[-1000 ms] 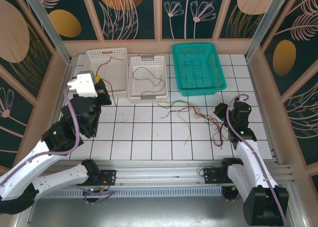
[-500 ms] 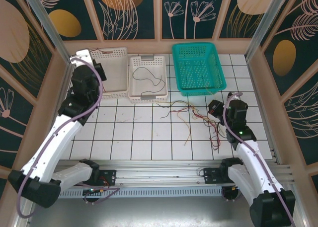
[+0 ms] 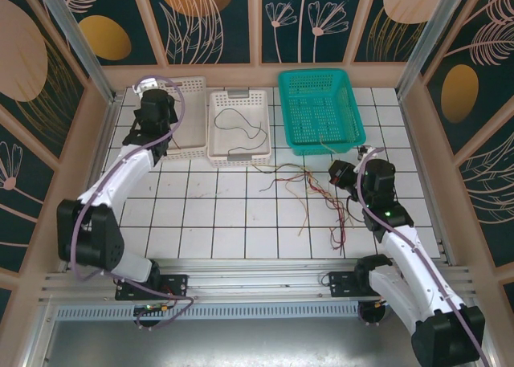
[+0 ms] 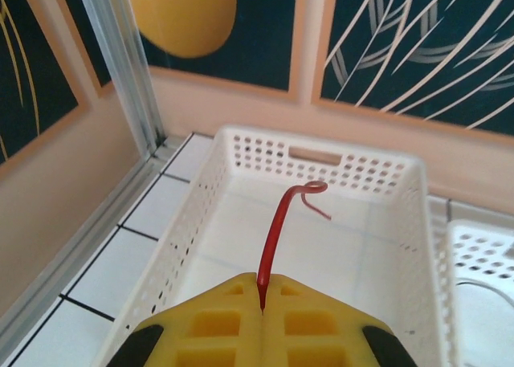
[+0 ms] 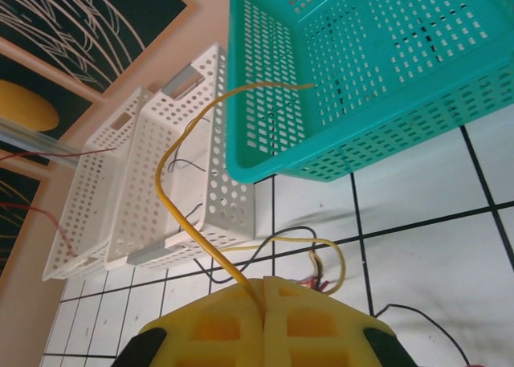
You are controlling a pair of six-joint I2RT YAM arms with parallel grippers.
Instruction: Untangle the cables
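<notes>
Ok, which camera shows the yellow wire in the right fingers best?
Right wrist: the yellow wire leaves the shut fingers close up, bends up and arcs toward the teal basket. The top view gives at most a faint thread beside the right arm, too thin to follow.

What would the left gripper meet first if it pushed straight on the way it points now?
Most likely the leftmost white basket: the left gripper, shut on a red wire, points into it from its near end. Floor or far wall first, I cannot tell.
</notes>
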